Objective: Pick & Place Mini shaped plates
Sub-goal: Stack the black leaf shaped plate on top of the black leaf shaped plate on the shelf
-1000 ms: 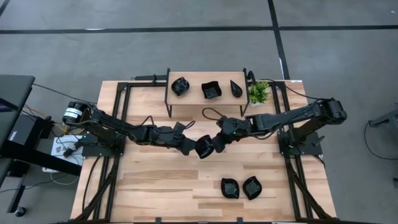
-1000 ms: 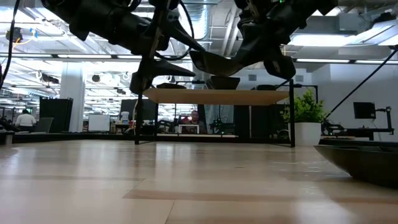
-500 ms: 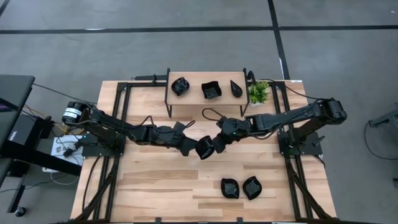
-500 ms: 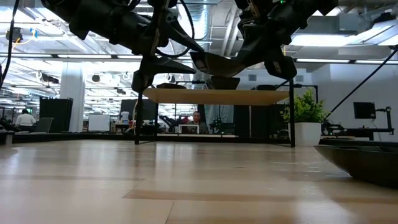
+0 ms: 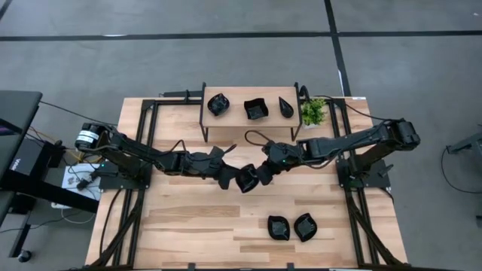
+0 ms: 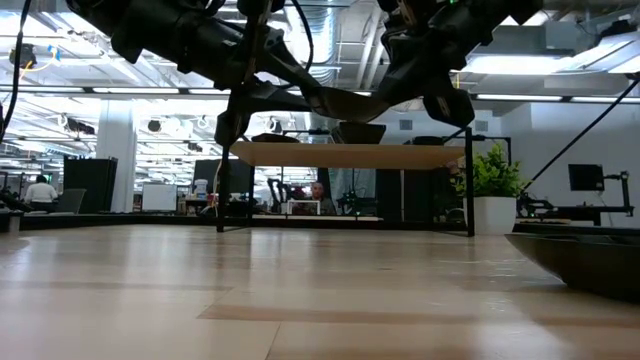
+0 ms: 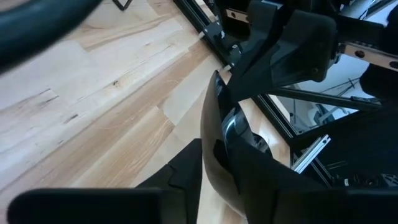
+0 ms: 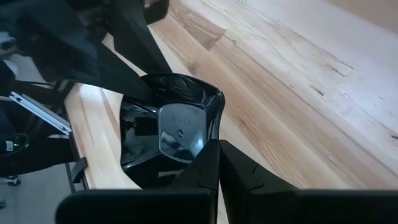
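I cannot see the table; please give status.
Right gripper shut on black plate, mid-air, table centre. Left gripper at plate's other edge. Nothing in the way.

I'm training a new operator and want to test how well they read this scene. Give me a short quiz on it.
1. How many black plates sit on the raised shelf?
2. True or false: the plate gripped by the right gripper rests on the table.
3. Where is the potted plant?
A. beside the shelf, on the right arm's side
B. at the table's front edge
C. on the shelf

Key: 1. Three. 2. False; it is held in the air above the table. 3. A.
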You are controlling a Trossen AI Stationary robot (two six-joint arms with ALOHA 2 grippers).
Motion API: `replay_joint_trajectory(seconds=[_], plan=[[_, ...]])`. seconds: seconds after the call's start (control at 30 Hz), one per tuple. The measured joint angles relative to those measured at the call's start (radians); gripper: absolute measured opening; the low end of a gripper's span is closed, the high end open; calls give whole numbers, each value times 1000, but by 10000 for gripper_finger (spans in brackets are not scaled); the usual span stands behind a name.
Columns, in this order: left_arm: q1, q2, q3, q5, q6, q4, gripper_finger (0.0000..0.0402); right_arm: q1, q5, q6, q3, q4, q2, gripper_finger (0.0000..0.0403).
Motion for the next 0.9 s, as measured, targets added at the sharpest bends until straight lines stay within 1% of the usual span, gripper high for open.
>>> replay_joint_trajectory(seconds=[0.57, 0.7, 0.9], plan=[[0, 0, 0, 0, -2, 2, 45, 0, -4, 16, 0, 17, -1, 2], [0, 0, -1, 0, -1, 4, 32, 0, -6, 1, 0, 21, -1, 14], [0, 0, -1, 1, 0, 0, 13, -1, -23, -27, 0, 2, -2, 44]])
